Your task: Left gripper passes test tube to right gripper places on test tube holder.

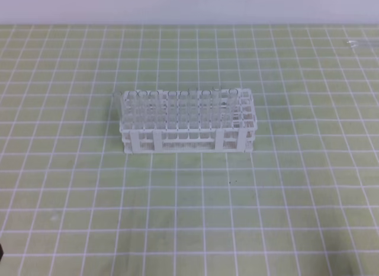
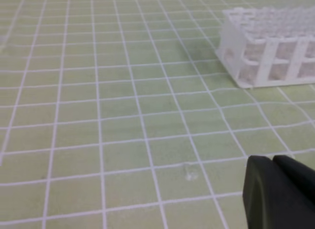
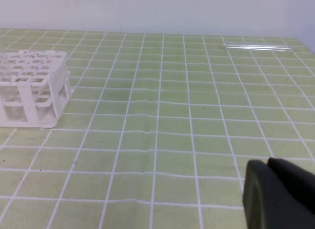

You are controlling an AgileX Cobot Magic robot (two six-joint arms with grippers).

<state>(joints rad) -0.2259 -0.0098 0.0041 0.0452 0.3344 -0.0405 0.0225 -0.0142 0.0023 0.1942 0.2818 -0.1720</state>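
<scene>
The white test tube holder [image 1: 188,129] stands mid-mat, with several clear tubes upright in its front row. It also shows at the top right of the left wrist view [image 2: 268,47] and at the left of the right wrist view [image 3: 33,89]. A clear test tube [image 3: 256,47] lies flat on the mat at the far right, near the back wall, faintly visible from above [image 1: 362,44]. My left gripper [image 2: 272,161] is shut and empty, low over the mat, left of the holder. My right gripper [image 3: 268,164] is shut and empty, well short of the lying tube.
A green mat with a white grid [image 1: 189,217] covers the table. A pale wall [image 3: 157,10] borders its far edge. In the high view neither arm reaches in over the mat.
</scene>
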